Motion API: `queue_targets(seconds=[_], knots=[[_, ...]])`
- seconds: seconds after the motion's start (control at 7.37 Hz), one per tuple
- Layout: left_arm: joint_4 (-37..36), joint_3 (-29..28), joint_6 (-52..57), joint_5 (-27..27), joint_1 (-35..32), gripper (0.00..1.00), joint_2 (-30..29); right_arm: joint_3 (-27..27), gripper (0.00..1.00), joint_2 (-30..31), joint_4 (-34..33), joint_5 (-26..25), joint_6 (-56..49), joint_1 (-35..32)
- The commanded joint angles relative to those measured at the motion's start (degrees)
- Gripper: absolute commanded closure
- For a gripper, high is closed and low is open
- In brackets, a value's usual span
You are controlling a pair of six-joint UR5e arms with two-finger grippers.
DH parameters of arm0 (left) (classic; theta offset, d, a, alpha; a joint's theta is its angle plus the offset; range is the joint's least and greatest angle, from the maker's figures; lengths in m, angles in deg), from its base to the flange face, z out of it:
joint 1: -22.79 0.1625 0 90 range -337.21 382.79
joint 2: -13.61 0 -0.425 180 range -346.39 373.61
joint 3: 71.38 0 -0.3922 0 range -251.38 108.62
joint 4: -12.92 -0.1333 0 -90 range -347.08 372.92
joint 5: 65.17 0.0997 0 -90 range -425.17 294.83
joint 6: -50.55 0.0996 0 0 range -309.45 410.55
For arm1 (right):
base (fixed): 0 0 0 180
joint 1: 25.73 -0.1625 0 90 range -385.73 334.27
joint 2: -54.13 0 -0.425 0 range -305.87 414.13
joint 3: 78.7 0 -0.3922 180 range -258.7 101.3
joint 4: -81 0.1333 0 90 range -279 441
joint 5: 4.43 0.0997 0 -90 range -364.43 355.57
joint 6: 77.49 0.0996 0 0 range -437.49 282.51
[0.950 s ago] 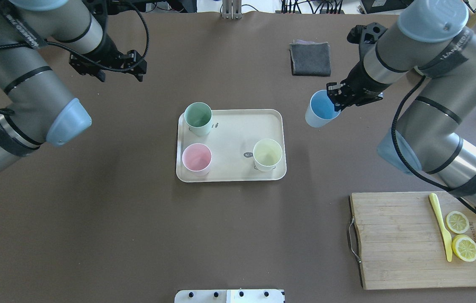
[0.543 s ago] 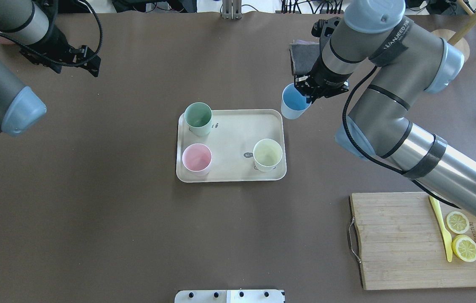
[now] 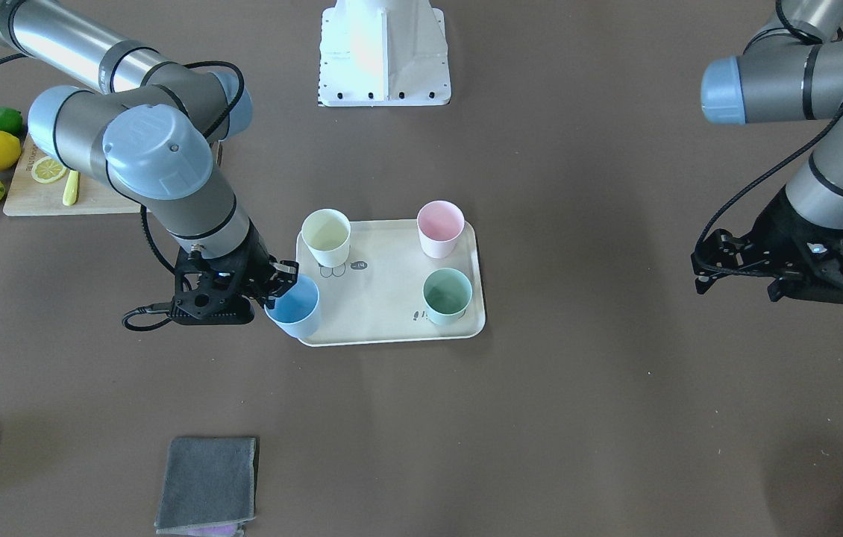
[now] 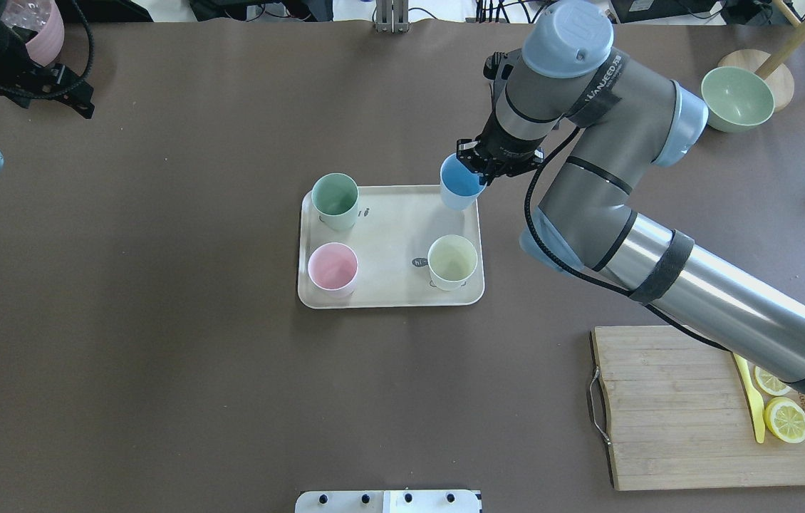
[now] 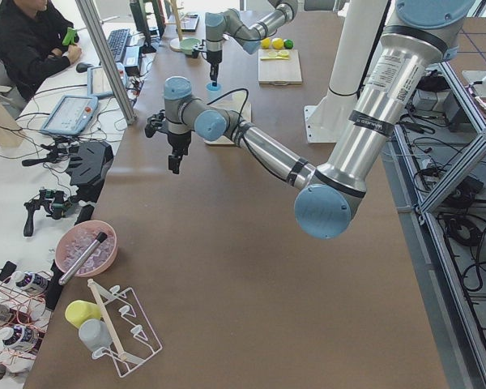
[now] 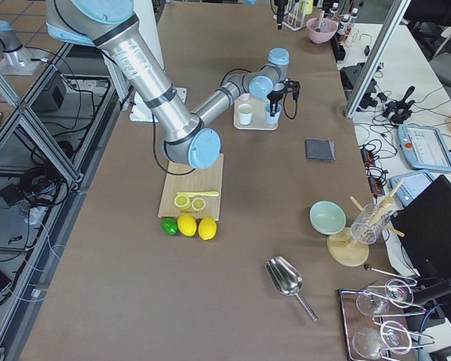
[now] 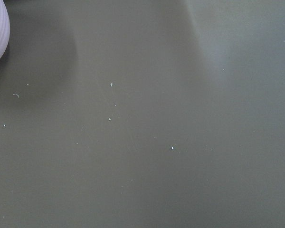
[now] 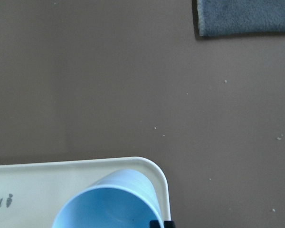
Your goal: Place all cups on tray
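Observation:
The cream tray [image 4: 388,235] lies mid-table and carries the mint green cup [image 4: 335,199], the pink cup [image 4: 333,267] and the pale yellow cup [image 4: 452,261], all upright. My right gripper [image 4: 481,166] is shut on the rim of the light blue cup [image 4: 459,184] and holds it, slightly tilted, over the tray's far right corner. The front-facing view shows the same cup [image 3: 295,306] at the tray [image 3: 384,291] corner. In the right wrist view the blue cup [image 8: 109,199] hangs over the tray rim [image 8: 152,164]. My left gripper [image 4: 78,89] is open and empty, far off at the table's far left.
A wooden cutting board [image 4: 673,406] with lemon slices and a yellow knife lies near right. A pale green bowl [image 4: 736,98] stands far right. A mauve pot [image 4: 35,32] stands behind my left gripper. A grey cloth [image 3: 207,481] lies beyond the tray.
My right arm has carried the blue cup leftward, from beside the tray to over its far right corner. My left arm has drawn back towards the far left corner.

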Motion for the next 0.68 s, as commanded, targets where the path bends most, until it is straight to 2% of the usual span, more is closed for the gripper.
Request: queue_targets(seconds=[0.0, 0.14, 0.27, 0.41, 0.54], knots=[[0.27, -0.13, 2.56, -0.27, -1.13, 0.02, 1.50, 0.79, 1.00, -0.84, 0.58, -0.28, 0.46, 1.56], [0.27, -0.22, 3.45, -0.36, -1.84, 0.02, 1.94, 1.23, 1.00, -1.62, 0.58, -0.28, 0.37, 1.56], [0.27, -0.22, 3.54, -0.36, -2.10, 0.02, 2.29, 2.80, 0.54, -3.02, 0.49, -0.28, 0.63, 1.56], [0.27, -0.13, 3.54, -0.36, -2.19, 0.02, 2.30, 3.43, 0.01, -3.56, 0.58, -0.28, 4.03, 1.82], [0.27, 0.04, 3.54, -0.45, -2.46, 0.02, 2.38, 3.34, 0.00, -4.26, 0.49, -0.19, 5.89, 1.74]])
